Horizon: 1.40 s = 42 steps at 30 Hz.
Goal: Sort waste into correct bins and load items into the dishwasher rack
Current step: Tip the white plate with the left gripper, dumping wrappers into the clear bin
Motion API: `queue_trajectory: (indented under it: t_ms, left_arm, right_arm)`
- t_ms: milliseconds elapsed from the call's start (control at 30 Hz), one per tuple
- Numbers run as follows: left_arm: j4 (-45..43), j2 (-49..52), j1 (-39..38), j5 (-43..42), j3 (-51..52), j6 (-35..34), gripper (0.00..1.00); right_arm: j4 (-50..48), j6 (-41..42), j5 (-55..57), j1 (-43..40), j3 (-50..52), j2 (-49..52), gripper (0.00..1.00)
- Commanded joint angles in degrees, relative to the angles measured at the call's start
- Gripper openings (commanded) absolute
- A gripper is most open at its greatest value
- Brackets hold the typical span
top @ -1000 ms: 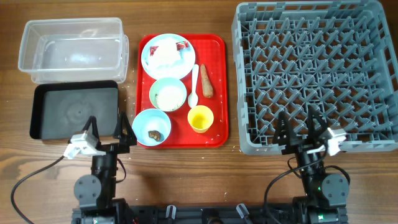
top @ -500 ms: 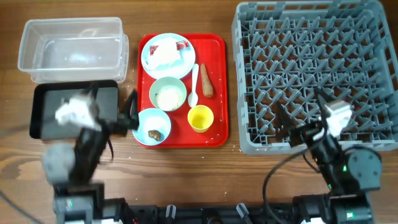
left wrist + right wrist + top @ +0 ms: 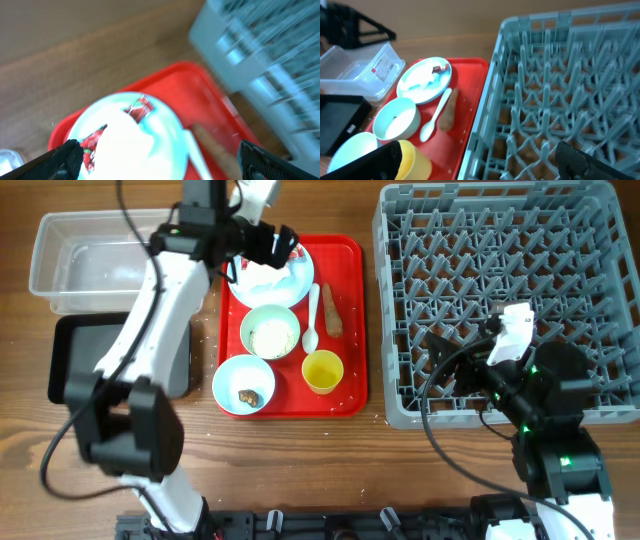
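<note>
My left gripper (image 3: 258, 248) is open and hovers over the pale blue plate (image 3: 282, 278) at the back of the red tray. In the left wrist view the plate (image 3: 167, 131) holds crumpled white tissue (image 3: 122, 145) and a red wrapper (image 3: 140, 106) between the open jaws (image 3: 162, 160). One pale blue bowl (image 3: 270, 332) holds rice grains, the other (image 3: 243, 384) a brown scrap. The yellow cup (image 3: 322, 371), white spoon (image 3: 312, 320) and brown stick (image 3: 332, 310) lie on the tray. My right gripper (image 3: 455, 368) is open and empty over the grey rack's (image 3: 500, 270) front left part.
The clear tub (image 3: 110, 260) stands at the back left, with the black tray (image 3: 70, 360) in front of it. The flat red tray (image 3: 345, 395) lies between them and the rack. In the right wrist view the rack edge (image 3: 485, 115) runs beside the yellow cup (image 3: 412, 160).
My left arm has swung from the table's front edge back to over the plate. My right arm has risen and reached forward over the rack's front left.
</note>
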<state>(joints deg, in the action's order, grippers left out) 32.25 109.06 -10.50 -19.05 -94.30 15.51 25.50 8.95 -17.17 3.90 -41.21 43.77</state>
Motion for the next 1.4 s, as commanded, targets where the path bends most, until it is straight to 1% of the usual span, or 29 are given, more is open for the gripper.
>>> queue_trajectory:
  t_ms: [0, 67, 167, 267, 433, 467, 500, 533, 567, 600, 633, 667, 700, 733, 767, 800, 833, 900, 933, 967, 1000, 1067, 1100, 1167, 1200, 1233, 1267, 1300, 1367]
  left_arm:
    - [0.1, 7.4, 0.0, 4.0, -1.2, 1.9, 1.00]
    - [-1.5, 10.4, 0.0, 4.2, -1.2, 2.1, 1.00]
    - [-6.6, 14.6, 0.1, 7.5, -1.2, 2.2, 1.00]
    - [-10.9, 18.5, 0.1, 7.8, -1.2, 2.3, 1.00]
    - [-13.0, 23.1, 0.2, 8.5, -1.2, 2.3, 1.00]
    - [-12.9, 23.6, 0.2, 8.5, -1.2, 2.3, 0.98]
    - [-12.7, 23.9, 0.2, 8.5, -1.2, 2.3, 0.92]
    - [-12.2, 24.0, 0.2, 8.5, -1.2, 2.3, 0.76]
    - [-11.7, 24.0, 0.2, 8.5, -1.2, 2.3, 0.48]
    - [-10.9, 24.0, 0.2, 8.5, -1.2, 2.2, 0.24]
    - [-9.5, 24.0, 0.2, 8.5, -1.2, 2.0, 0.04]
    - [-8.6, 24.0, 0.2, 8.5, -1.2, 1.7, 0.04]
    - [-8.5, 24.0, 0.3, 8.6, -1.2, -0.6, 0.04]
    - [-8.7, 23.5, 0.7, 8.7, -1.6, -5.9, 0.04]
    - [-7.8, 20.7, 1.9, 8.6, -3.7, -14.4, 0.04]
    - [-6.0, 17.4, 2.7, 8.7, -5.8, -17.6, 0.04]
    - [-4.2, 13.8, 3.4, 8.7, -7.5, -18.0, 0.04]
    - [-4.4, 5.0, 5.7, 10.5, -8.3, -17.9, 0.04]
    - [-4.8, 2.4, 7.4, 13.8, -8.2, -17.9, 0.04]
    - [-5.5, 0.6, 10.1, 19.2, -8.2, -17.6, 0.04]
    - [-5.9, 0.6, 13.2, 23.1, -8.2, -17.0, 0.04]
    - [-8.0, 4.4, 20.6, 23.4, -8.0, -17.5, 0.04]
    - [-8.4, 6.2, 22.1, 23.4, -8.0, -17.5, 0.06]
    - [-8.9, 11.5, 24.4, 23.4, -8.0, -17.5, 0.24]
    - [-8.7, 13.0, 24.6, 23.4, -8.0, -17.5, 0.46]
    - [-8.7, 13.5, 24.5, 23.4, -8.0, -17.5, 0.73]
    - [-9.2, 13.3, 24.3, 23.4, -8.0, -17.5, 0.95]
    - [-9.8, 12.3, 24.1, 23.4, -8.1, -17.2, 1.00]
    - [-9.2, 8.2, 23.3, 23.2, -8.2, -10.4, 1.00]
  right_arm:
    - [0.3, 5.2, -1.0, 0.0, -1.2, 3.3, 1.00]
    - [0.3, 5.2, -1.0, 0.0, -1.2, 4.9, 1.00]
    - [0.5, 5.2, -2.5, 0.0, -1.2, 7.5, 1.00]
    - [0.6, 5.2, -2.5, 0.0, -1.2, 9.0, 1.00]
    - [0.6, 5.2, -2.4, 0.0, -1.2, 9.2, 1.00]
    - [0.6, 5.2, -2.4, 0.0, -1.2, 9.2, 1.00]
    - [0.5, 5.2, -2.4, 0.0, -1.2, 9.2, 1.00]
    - [0.3, 5.2, -2.4, 0.0, -1.2, 9.2, 1.00]
    - [0.3, 5.2, -2.4, 0.0, -1.2, 9.2, 1.00]
    - [0.2, 5.2, -2.4, 0.0, -1.2, 9.2, 1.00]
    - [0.2, 5.2, -2.4, 0.0, -1.2, 9.2, 1.00]
    - [0.2, 5.2, -2.4, 0.0, -1.2, 9.2, 1.00]
    - [0.1, 5.2, -2.4, 0.0, -1.2, 9.2, 1.00]
    - [0.0, 5.2, -2.4, 0.0, -1.2, 9.2, 1.00]
    - [-0.1, 6.1, -2.4, 0.0, -1.2, 9.2, 1.00]
    - [-0.1, 6.3, -2.4, 0.0, -1.2, 9.2, 1.00]
    - [-0.2, 6.3, -2.4, 0.0, -1.2, 9.2, 1.00]
    - [-0.2, 6.3, -2.4, 0.0, -1.2, 9.2, 1.00]
    - [-0.2, 6.3, -2.4, 0.0, -1.2, 9.2, 1.00]
    - [-0.2, 6.3, -2.4, 0.0, -1.2, 9.2, 1.00]
    - [-0.3, 6.4, -2.4, 0.0, -1.2, 9.2, 1.00]
    - [-1.5, 6.5, -2.4, 0.0, -1.2, 9.3, 1.00]
    - [-1.7, 6.7, -2.4, 0.0, -1.2, 9.4, 1.00]
    - [-1.9, 6.7, -2.4, 0.0, -1.2, 9.4, 1.00]
    - [-1.9, 6.7, -2.4, 0.0, -1.2, 9.4, 1.00]
    - [-1.9, 6.7, -2.4, 0.0, -1.2, 9.4, 1.00]
    - [-1.9, 6.7, -2.4, 0.0, -1.2, 9.4, 1.00]
    - [-1.9, 6.7, -2.4, 0.0, -1.2, 9.4, 1.00]
    - [-1.9, 8.0, -2.4, 0.0, -1.2, 9.4, 1.00]
